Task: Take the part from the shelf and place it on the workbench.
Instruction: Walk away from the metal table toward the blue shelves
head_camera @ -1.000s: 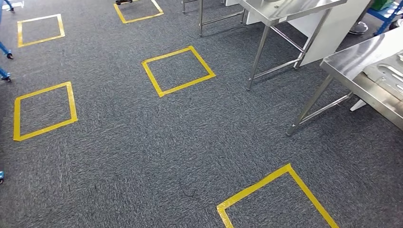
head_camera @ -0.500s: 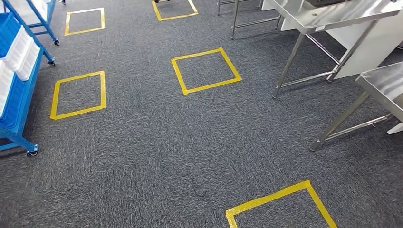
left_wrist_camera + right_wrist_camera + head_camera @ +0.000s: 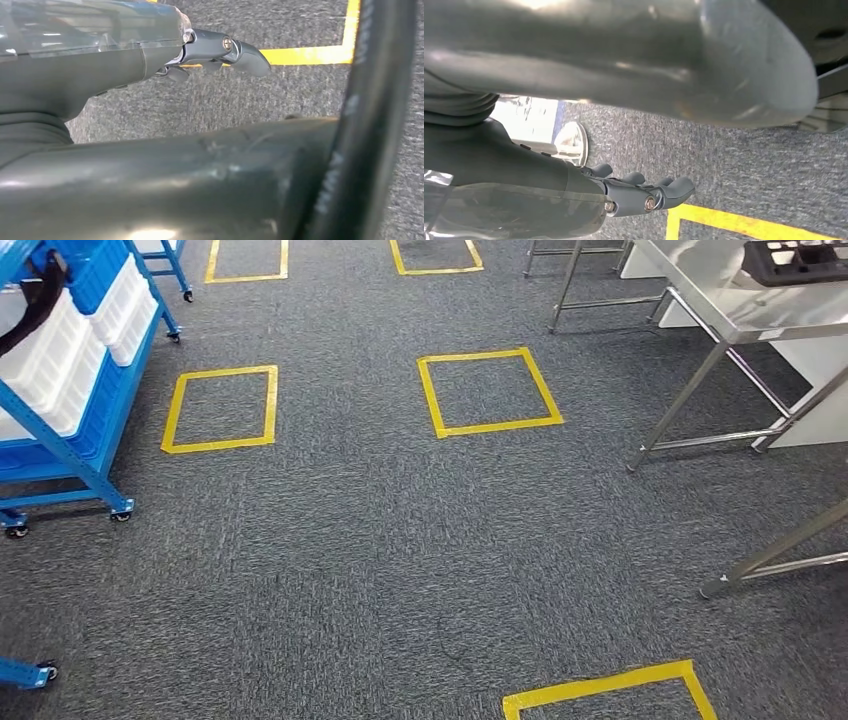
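Observation:
The blue wheeled shelf (image 3: 70, 455) stands at the left in the head view, with white bins (image 3: 60, 350) on its sloped tiers. A black curved thing (image 3: 35, 302) hangs over the top bins; what it is I cannot tell. The steel workbench (image 3: 735, 315) is at the far right, with a dark moulded tray (image 3: 798, 260) on it. My left hand (image 3: 220, 52) hangs over the carpet, fingers apart, holding nothing. My right hand (image 3: 644, 192) also hangs empty above the floor, fingers spread.
Grey carpet carries yellow tape squares: one mid-floor (image 3: 490, 390), one near the shelf (image 3: 222, 408), one at the near edge (image 3: 610, 690). A second steel table's leg (image 3: 780, 555) slants in at the right. Another blue caster foot (image 3: 25, 672) sits at the near left.
The camera has swung left: the whole floor has shifted right in the picture, the blue shelf has come into view, and the nearer steel table has mostly left it.

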You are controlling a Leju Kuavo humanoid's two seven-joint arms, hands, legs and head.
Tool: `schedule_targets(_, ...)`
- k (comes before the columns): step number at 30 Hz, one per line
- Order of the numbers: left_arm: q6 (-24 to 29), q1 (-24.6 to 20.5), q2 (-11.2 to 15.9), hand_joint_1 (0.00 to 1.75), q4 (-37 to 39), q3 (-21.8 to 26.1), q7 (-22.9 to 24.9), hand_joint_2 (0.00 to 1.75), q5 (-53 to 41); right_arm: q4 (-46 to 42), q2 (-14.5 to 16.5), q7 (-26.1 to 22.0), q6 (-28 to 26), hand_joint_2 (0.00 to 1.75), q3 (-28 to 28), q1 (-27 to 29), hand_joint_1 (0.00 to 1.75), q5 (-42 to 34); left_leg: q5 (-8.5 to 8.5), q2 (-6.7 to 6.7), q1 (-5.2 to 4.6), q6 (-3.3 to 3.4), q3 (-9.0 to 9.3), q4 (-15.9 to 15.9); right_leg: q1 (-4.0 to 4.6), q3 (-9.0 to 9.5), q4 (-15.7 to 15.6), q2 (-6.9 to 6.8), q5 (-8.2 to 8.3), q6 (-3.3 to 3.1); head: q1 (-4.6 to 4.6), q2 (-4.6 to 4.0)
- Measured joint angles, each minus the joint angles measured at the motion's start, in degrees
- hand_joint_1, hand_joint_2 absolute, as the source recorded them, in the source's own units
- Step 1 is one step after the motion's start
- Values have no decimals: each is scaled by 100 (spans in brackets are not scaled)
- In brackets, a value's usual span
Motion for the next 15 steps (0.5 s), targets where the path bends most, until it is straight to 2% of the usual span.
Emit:
schedule_targets(1, 0, 2, -3, 0, 0, 2, 0, 0, 3, 0, 0, 0, 0, 0, 0, 1, 0, 2, -5, -78, -20, 8, 23, -2, 62, 127, -337, 69, 256, -85, 0, 0)
schedule_targets(3, -2, -10, -37, 0, 4, 5, -1, 0, 10, 0, -25, 0, -3, 0, 0, 10, 0, 4, -12, -213, -19, 16, 30, -7, 175, 411, -1082, 387, 677, -281, 0, 0)
schedule_targets(4, -1, -23, -56, 0, 5, 7, -1, 0, 13, 0, -40, -2, -3, 0, 0, 13, 0, 5, -9, -274, -3, 7, 16, -10, 211, 489, -1317, 509, 779, -352, 0, 0)
schedule_targets(5, 0, -31, -71, 0, 7, 10, 0, 0, 14, 0, -53, -2, -4, 0, 0, 12, 0, 5, -2, -340, 18, -10, -6, -19, 227, 515, -1420, 577, 798, -401, 1, 0)
schedule_targets(7, 2, -25, -75, 0, 7, 25, 2, 0, 14, -1, -53, -4, -1, 0, 0, -2, 0, 5, 22, -464, 19, -58, -11, -56, 210, 564, -1536, 459, 825, -427, 2, 0)
schedule_targets(8, 2, -12, -70, 0, 7, 33, 1, 0, 14, 0, -47, -3, -1, 0, 0, -4, 0, 5, 6, -400, -1, -75, -10, -40, 187, 630, -1635, 381, 853, -421, 3, 0)
schedule_targets(10, 3, -4, -59, 0, 5, 47, 0, 0, 15, 1, -36, -2, -1, 0, 0, 6, 0, 5, -202, -84, -34, -125, -146, 279, 135, 767, -1823, 203, 904, -389, 3, 0)
schedule_targets(11, 3, -10, -54, 0, 4, 52, -1, 0, 15, 2, -32, -2, 0, 0, 0, 17, 0, 5, -382, 101, -19, -165, -314, 604, 133, 806, -1855, 108, 896, -368, 3, 0)
schedule_targets(12, 2, -19, -52, 0, 4, 57, 0, 0, 15, 3, -31, -2, 1, 0, 0, 23, 0, 5, -557, 190, 8, -213, -513, 970, 129, 818, -1853, 16, 876, -356, 2, 0)
schedule_targets(13, 2, -26, -49, 0, 4, 62, 0, 0, 15, 4, -27, -2, 2, 0, 0, 26, 0, 5, -657, 233, 43, -261, -680, 1267, 123, 822, -1838, -76, 848, -336, 2, 0)
schedule_targets(14, 2, -26, -44, 0, 4, 68, 0, 0, 15, 5, -23, -2, 2, 0, 0, 24, 0, 5, -653, 260, 78, -308, -764, 1402, 109, 827, -1814, -163, 814, -313, 2, 0)
schedule_targets(15, 2, -17, -37, 0, 4, 75, 0, 0, 15, 6, -19, -2, 2, 0, 0, 22, 0, 5, -532, 291, 111, -358, -725, 1305, 85, 833, -1778, -243, 775, -284, 1, 0)
